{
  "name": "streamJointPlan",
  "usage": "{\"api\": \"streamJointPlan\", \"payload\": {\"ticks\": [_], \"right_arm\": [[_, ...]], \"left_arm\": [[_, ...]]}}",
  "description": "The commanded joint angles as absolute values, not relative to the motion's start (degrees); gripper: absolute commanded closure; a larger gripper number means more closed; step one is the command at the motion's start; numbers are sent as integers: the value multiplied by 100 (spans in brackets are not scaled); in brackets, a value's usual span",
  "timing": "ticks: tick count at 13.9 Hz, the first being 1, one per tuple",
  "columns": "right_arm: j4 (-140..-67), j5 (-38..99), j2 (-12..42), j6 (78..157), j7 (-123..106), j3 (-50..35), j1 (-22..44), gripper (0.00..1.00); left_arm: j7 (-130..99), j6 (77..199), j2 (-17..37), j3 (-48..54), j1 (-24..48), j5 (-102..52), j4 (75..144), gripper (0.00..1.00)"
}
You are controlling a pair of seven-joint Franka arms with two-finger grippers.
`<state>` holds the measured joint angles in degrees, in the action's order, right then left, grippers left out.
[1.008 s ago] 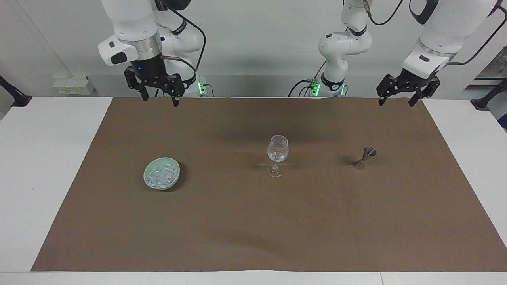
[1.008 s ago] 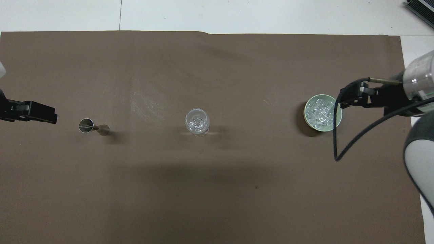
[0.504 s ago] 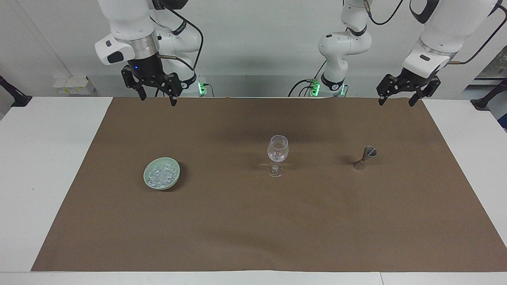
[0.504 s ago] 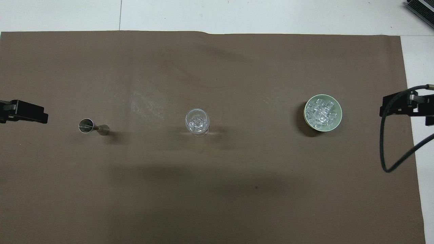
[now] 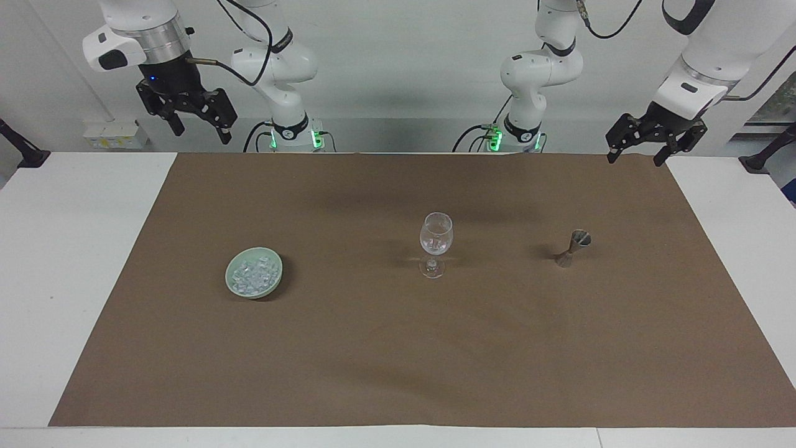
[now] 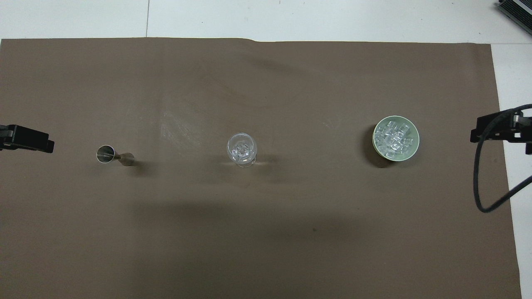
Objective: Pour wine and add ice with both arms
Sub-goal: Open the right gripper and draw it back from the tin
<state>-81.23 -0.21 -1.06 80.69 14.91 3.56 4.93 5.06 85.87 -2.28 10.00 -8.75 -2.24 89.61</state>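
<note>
Brown cloth (image 5: 398,348) covers most of my white table (image 5: 68,249), and on it I see three things in a row: a pale green bowl (image 5: 231,279) of ice (image 5: 253,274) toward the right arm's end, a stemmed wine glass (image 5: 435,252) in the middle with what looks like ice in its bowl, and a small metal jigger (image 5: 573,248) toward the left arm's end. My right gripper (image 5: 193,122) hangs high over the table edge by its base, fingers spread and empty; my left gripper (image 5: 642,148) hangs over the cloth's end near the jigger, also spread and empty. I judge the glass the weak point: tall, on a narrow foot, so a sideways brush from either arm would topple it. Wet cubes may also slip from a pinch and scatter across the cloth.
</note>
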Motion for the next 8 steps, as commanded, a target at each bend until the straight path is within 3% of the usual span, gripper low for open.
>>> {"api": "streamJointPlan", "payload": {"ticks": [1,8], "right_arm": [[-8138,141,-202,7867,1354,378,492,0],[-8305,88,-290,7910,1222,334,501,0]], "left_arm": [[598,8569,-343,949,-923,-229,9079,0],[598,8596,-352,984,-923,-70,9070,0]]}}
